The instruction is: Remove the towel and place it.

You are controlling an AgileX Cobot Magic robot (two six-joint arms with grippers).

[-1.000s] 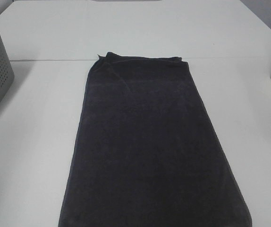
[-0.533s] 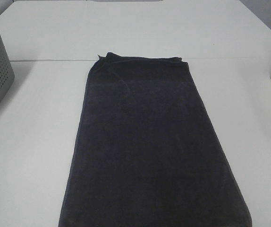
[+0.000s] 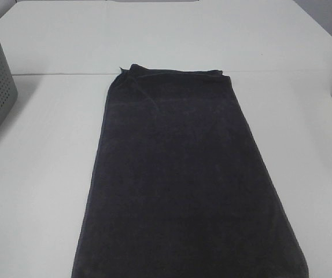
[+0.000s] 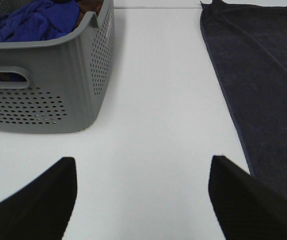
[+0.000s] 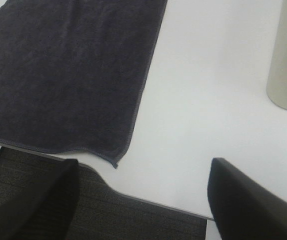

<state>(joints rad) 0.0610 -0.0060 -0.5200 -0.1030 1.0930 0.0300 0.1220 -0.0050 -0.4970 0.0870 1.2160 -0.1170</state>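
The towel point(image 3: 186, 179) lies flat along the middle of the desk point(image 3: 39, 191), its near end at the desk's front edge. Any further tug toward that edge could drag the heavy cloth off. Both pincers stand with fingers apart and empty. The left pincer point(image 4: 142, 200) hangs over bare desk with the towel just off one finger and the basket point(image 4: 58, 85) off the other. The right pincer point(image 5: 141, 200) hovers past the towel's corner, seemingly above the desk's edge.
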